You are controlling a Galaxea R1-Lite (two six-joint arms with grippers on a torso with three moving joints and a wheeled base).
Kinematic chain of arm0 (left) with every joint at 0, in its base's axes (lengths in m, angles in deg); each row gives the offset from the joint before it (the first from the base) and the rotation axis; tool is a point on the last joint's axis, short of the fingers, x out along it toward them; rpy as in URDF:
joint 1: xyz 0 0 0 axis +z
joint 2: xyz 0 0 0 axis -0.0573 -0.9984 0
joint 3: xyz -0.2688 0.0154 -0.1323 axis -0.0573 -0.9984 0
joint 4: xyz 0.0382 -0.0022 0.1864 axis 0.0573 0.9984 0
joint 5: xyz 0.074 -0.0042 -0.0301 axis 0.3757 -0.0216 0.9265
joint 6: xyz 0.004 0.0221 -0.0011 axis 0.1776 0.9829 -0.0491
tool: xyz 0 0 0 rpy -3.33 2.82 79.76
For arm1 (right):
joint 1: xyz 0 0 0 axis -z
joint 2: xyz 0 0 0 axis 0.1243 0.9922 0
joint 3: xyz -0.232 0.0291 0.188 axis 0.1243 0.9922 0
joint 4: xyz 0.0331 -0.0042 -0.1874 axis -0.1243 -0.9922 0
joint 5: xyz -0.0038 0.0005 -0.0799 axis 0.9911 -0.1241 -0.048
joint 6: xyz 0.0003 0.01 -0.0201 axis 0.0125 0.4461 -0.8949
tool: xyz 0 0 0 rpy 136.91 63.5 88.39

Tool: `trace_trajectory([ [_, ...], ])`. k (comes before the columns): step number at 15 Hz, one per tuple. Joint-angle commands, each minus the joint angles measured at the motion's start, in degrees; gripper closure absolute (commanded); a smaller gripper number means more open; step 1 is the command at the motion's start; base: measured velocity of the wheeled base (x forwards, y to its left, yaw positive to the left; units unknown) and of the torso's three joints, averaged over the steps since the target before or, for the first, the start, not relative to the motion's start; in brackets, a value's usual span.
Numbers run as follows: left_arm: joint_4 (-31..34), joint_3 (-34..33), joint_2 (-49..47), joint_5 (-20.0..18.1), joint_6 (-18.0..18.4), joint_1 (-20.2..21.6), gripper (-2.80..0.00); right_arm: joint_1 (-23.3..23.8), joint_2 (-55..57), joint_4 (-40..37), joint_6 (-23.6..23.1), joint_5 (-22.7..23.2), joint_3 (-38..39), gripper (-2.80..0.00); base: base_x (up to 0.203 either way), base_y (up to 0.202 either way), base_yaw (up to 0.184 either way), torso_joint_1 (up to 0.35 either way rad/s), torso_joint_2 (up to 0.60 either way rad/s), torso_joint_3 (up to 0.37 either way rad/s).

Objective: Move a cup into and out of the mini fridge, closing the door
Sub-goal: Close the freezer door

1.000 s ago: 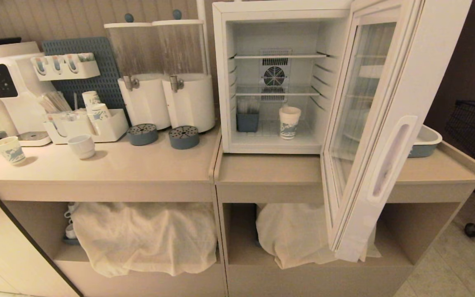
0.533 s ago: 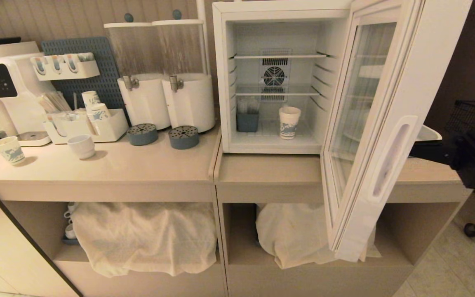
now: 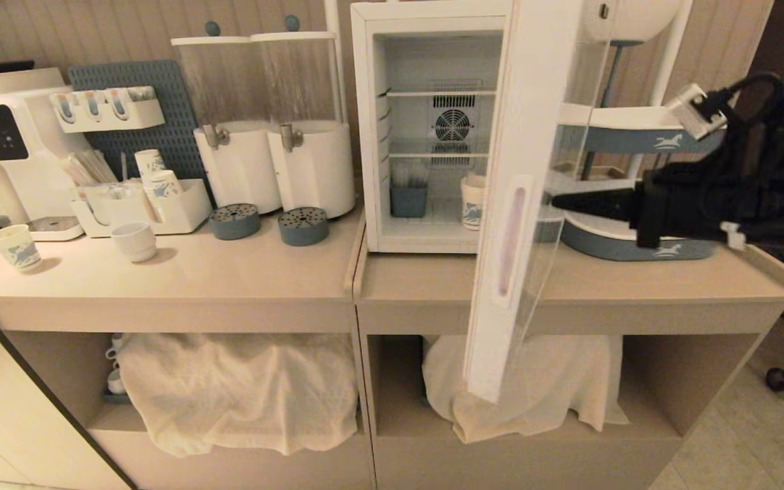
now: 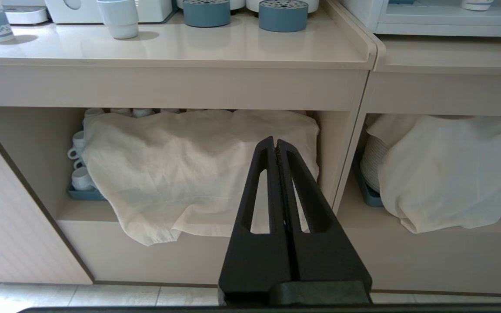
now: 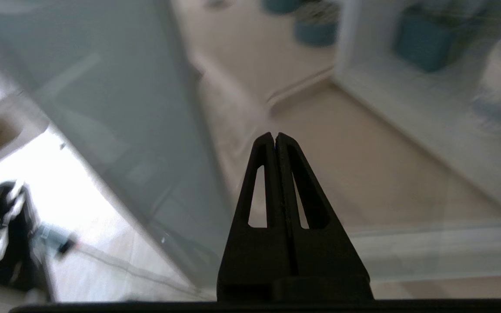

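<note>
The white mini fridge [image 3: 433, 24] stands on the right counter with its door [image 3: 525, 102] swung about halfway in, so I see it nearly edge-on. The cup [image 3: 471, 201], tall and white with blue print, stands on the fridge floor, and the door's edge hides part of it. My right gripper [image 3: 555, 200] reaches in from the right, shut and empty, with its tip against the door's outer glass. In the right wrist view the shut right gripper [image 5: 275, 135] points at the glass pane [image 5: 102, 108]. My left gripper [image 4: 275, 141] is shut and parked low in front of the lower shelves.
On the left counter are a shorter paper cup [image 3: 16, 246], a white mug [image 3: 135, 241], two drink dispensers [image 3: 276, 136], a cup organizer [image 3: 154, 201] and a coffee machine [image 3: 4, 143]. A blue box [image 3: 408, 201] sits inside the fridge. A tiered stand [image 3: 637, 129] rises behind my right arm. Cloths [image 3: 242, 388] cover the shelves below.
My right arm has come in from the right with its shut gripper against the door's outer face. The door has swung from wide open to about half shut. The left arm has not moved.
</note>
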Motion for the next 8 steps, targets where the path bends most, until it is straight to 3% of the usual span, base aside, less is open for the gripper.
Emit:
trace_trajectory([
  [1, 0.0, -1.1, -0.1, 0.0, -0.2, 0.0, 0.0, -5.3, 8.0, 5.6, 10.5, -19.2, -9.4, 0.0, 0.0, 0.0, 0.0, 0.0, 0.0, 0.0],
  [4, -0.1, -1.1, -0.1, 0.0, -0.3, 0.0, 0.0, -9.3, 17.8, 1.8, 14.0, -26.8, -25.9, 0.0, 0.0, 0.0, 0.0, 0.0, 0.0, 0.0],
  [8, -0.1, -1.1, -0.1, 0.1, -0.3, 0.0, 0.0, -13.7, 35.1, -3.4, 13.5, -42.4, -45.9, 0.0, 0.0, 0.0, 0.0, 0.0, 0.0, 0.0],
])
